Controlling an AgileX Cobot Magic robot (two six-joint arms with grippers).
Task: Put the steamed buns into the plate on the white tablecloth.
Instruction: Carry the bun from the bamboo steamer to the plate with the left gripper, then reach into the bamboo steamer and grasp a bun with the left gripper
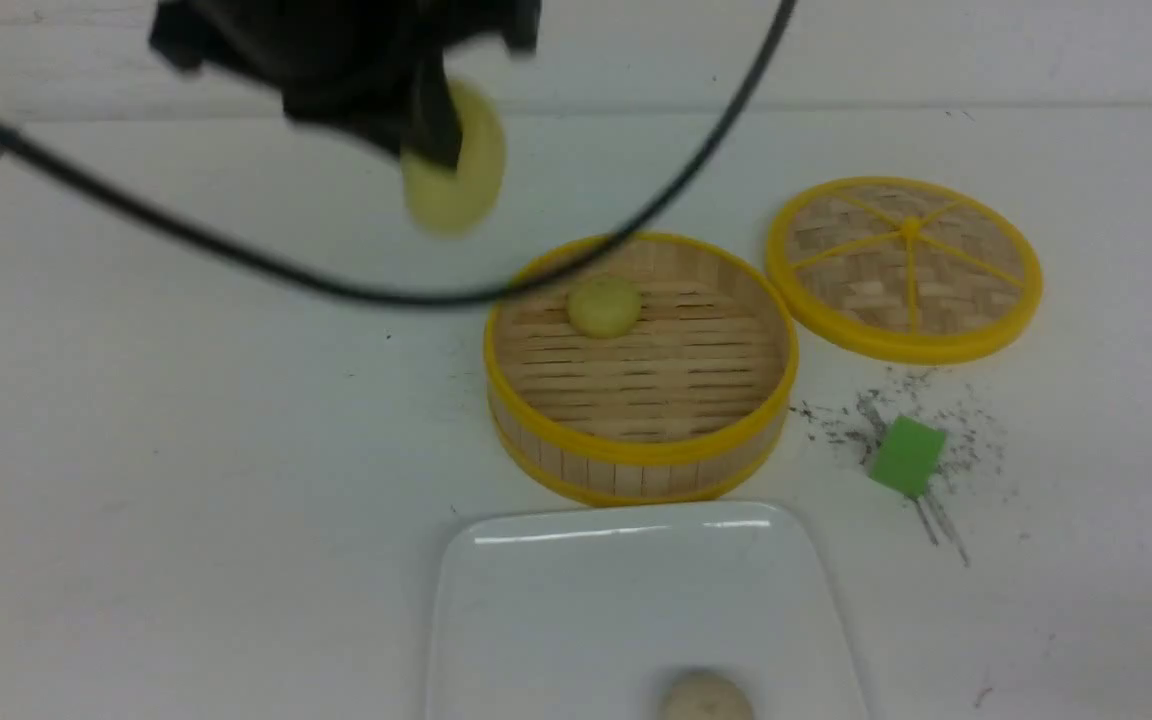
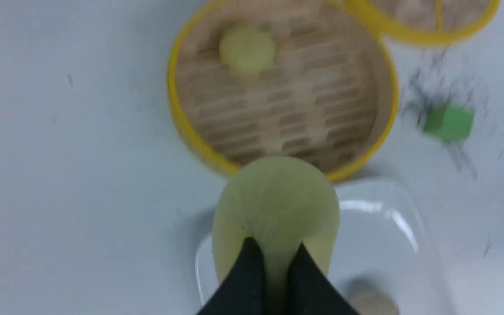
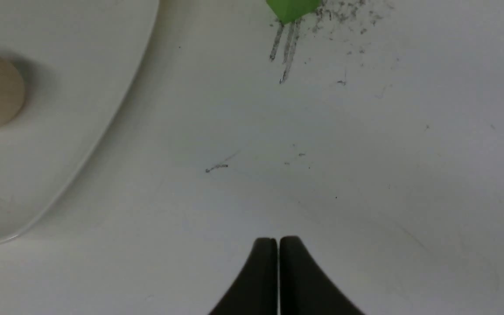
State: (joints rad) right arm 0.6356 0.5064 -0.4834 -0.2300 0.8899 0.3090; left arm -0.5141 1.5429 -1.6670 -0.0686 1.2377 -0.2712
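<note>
"Where are the buns?"

"One is up in the air, clamped in the left gripper. That held bun is pale yellow-green, and both fingers press into it. Another, the basket bun, sits in the steamer basket. The off-white bun is already on the plate."

"And the right gripper?"

"Its fingers are together, just a thin pale line between the tips, with nothing in them. It hangs over the tablecloth, beside the plate."

"How will the bun handle?"

"Light, I'd guess, and probably soft. The tips seem to sink in and the dome bulges around them (a real one would keep the dents, so I'd squeeze no harder than this). The skin may be a bit slick if pinched near the edge."

"So where do you take hold?"

"Across the middle, one finger on each side, low enough that the dome doesn't squirt out. For the basket bun I'd come straight down and mind the basket's wall."

"Next move?"

"Bring this one over the bare part of the plate, lower it until it rests, then let go gently. Dropped from high up, it could roll into the off-white one. After that, only the basket bun is left."
</note>
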